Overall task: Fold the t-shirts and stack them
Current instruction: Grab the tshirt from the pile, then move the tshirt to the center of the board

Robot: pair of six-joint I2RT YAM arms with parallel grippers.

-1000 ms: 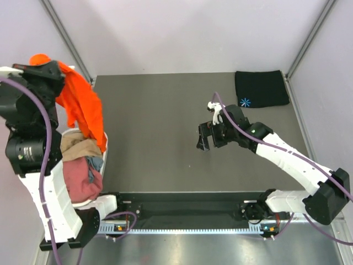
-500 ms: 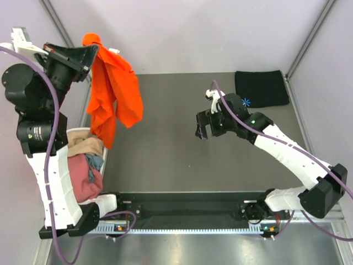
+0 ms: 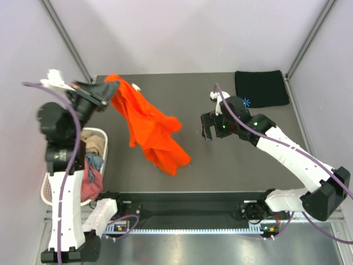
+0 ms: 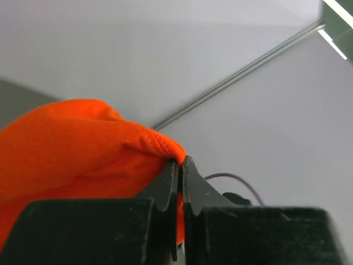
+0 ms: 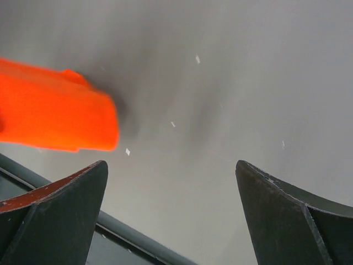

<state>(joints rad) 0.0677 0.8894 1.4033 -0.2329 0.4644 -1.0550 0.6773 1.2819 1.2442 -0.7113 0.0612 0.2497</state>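
Observation:
My left gripper [image 3: 108, 87] is shut on a fold of the bright orange t-shirt [image 3: 150, 130], held high at the table's left. The shirt streams out to the right and down, its lower end over the mat near the front. In the left wrist view the jaws [image 4: 180, 165] pinch the orange cloth [image 4: 71, 146] tightly. My right gripper [image 3: 207, 132] hovers open over the middle of the mat, just right of the shirt, with nothing in it. In the right wrist view [image 5: 171, 165] an orange end [image 5: 55, 118] shows at the left. A folded black t-shirt [image 3: 262, 87] lies at the back right.
A white slotted basket [image 3: 49, 189] stands off the mat's left front, holding a tan shirt [image 3: 94, 144] and a dusty pink one [image 3: 91, 185]. The dark grey mat [image 3: 165, 99] covers the table. Grey walls close in the back and sides.
My left arm has swung from above the basket out over the table, flinging the orange shirt rightward and down. The right gripper stayed open, shifting only slightly.

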